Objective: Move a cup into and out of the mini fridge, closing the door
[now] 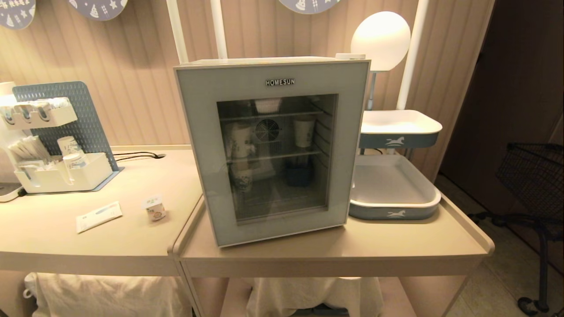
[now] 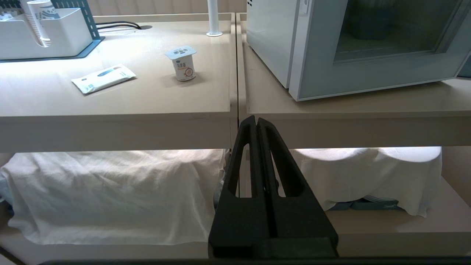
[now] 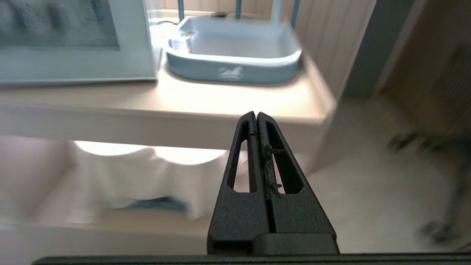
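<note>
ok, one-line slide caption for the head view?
Fridge with door closed on the counter, cup standing out on the table beside it.

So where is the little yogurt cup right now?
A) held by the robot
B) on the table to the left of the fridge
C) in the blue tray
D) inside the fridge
B: the cup stands upright on the table to the left of the mini fridge, near a flat packet, and the door is shut.
</note>
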Available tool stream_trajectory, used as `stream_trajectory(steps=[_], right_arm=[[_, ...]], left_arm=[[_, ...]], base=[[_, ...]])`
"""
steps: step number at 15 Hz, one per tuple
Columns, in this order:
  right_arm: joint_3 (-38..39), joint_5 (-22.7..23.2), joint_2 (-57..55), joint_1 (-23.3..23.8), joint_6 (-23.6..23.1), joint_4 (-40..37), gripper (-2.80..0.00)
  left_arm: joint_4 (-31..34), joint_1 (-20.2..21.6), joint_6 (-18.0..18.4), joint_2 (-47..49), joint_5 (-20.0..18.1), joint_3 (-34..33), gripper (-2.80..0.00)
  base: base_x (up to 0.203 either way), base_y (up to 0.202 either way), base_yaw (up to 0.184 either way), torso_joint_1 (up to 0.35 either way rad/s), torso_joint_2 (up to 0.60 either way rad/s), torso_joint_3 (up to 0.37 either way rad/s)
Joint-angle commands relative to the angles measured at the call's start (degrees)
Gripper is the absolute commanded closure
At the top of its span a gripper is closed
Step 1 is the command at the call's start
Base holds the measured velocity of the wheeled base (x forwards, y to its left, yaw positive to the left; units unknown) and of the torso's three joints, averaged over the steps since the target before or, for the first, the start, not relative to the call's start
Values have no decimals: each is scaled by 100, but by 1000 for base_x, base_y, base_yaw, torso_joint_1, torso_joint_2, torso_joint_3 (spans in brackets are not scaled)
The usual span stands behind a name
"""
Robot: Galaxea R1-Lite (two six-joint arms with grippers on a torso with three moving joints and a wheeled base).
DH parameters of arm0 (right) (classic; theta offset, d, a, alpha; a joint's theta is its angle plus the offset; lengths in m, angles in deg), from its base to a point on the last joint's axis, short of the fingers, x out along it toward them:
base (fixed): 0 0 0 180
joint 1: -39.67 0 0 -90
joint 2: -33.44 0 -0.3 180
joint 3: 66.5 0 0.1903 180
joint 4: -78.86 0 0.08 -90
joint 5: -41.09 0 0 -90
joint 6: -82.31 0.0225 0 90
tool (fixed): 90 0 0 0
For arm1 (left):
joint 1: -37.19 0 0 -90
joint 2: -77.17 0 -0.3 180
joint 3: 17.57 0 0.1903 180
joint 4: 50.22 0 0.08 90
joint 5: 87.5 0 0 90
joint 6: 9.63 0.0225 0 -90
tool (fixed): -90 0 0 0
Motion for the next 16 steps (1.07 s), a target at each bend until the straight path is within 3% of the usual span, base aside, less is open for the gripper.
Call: stream_trajectory(steps=[1, 16], right_arm=[[11, -143, 5, 3, 520, -4, 0], [6, -157, 9, 3, 492, 10, 0]], left_arm=[[0, 1, -2, 0, -1, 0, 0], [-123, -8, 25, 0, -1, -44, 0]], base=[[0, 0, 0, 0, 0, 0], [0, 0, 0, 0, 0, 0]])
